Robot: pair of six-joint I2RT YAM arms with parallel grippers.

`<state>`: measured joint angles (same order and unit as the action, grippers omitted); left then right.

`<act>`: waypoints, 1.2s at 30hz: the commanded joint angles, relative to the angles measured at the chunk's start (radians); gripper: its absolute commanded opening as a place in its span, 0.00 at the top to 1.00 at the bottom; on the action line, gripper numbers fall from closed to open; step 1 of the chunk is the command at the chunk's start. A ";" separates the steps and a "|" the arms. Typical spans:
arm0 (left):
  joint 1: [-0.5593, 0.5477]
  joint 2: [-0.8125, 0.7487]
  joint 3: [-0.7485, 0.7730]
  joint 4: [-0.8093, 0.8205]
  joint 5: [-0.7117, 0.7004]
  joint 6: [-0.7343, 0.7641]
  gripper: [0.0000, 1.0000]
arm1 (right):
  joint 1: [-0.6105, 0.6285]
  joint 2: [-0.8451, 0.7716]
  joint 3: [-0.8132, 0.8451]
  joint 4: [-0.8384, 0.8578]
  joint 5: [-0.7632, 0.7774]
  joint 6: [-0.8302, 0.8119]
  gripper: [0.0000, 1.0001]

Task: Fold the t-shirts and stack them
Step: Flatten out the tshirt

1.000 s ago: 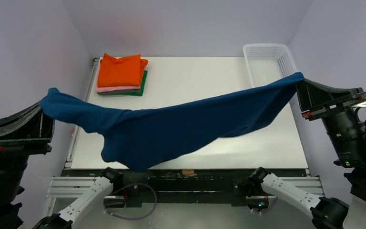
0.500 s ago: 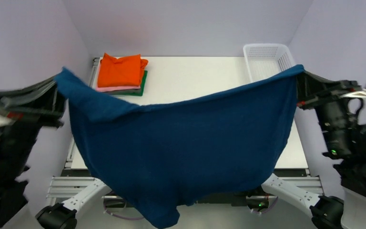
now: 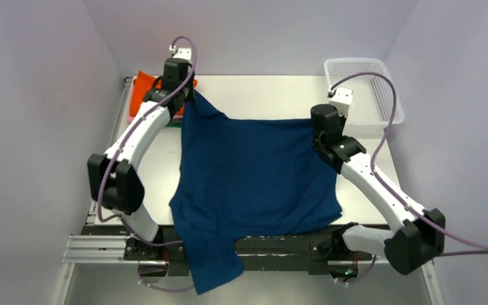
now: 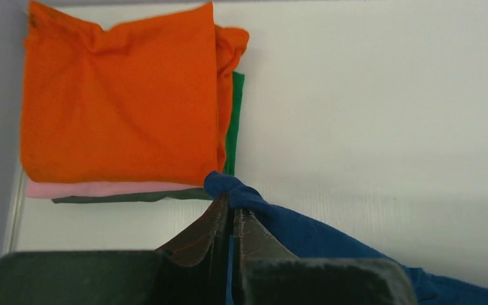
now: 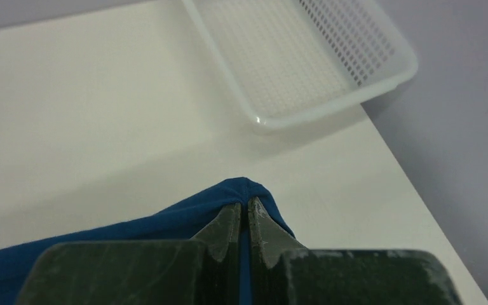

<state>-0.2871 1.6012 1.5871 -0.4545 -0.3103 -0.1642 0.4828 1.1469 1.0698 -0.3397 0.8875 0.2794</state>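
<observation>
The navy blue t-shirt (image 3: 254, 178) is held spread out above the table, its near part hanging over the front edge. My left gripper (image 3: 187, 95) is shut on its far left corner (image 4: 229, 187), right beside the stack. My right gripper (image 3: 318, 130) is shut on its far right corner (image 5: 244, 190). The folded stack sits at the far left: the orange t-shirt (image 4: 121, 95) on top, the pink one (image 4: 95, 189) under it, the dark green one (image 4: 234, 121) at the bottom. In the top view the left arm hides most of the stack (image 3: 143, 89).
A white mesh basket (image 3: 372, 95) stands at the far right corner, also in the right wrist view (image 5: 305, 57). The table's right edge (image 5: 419, 210) runs close by my right gripper. Purple-grey walls close in on three sides.
Both arms have swung from high and near the camera down towards the far part of the table. The navy shirt, which hung in the air between them, is now being lowered over the table.
</observation>
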 commanded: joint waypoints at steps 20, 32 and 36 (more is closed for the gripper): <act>0.063 0.885 0.781 0.077 0.054 -0.008 0.68 | -0.230 0.870 0.508 0.213 -0.126 0.026 0.84; 0.062 0.715 0.695 0.003 0.188 -0.112 0.00 | -0.231 0.744 0.445 0.229 -0.437 0.014 0.34; 0.058 0.544 0.489 -0.043 0.294 -0.216 0.00 | -0.231 0.665 0.325 0.221 -0.595 0.064 0.29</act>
<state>-0.2291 2.3798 2.2143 -0.4641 -0.1413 -0.2649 0.2485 1.9137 1.4910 -0.1394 0.4782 0.2989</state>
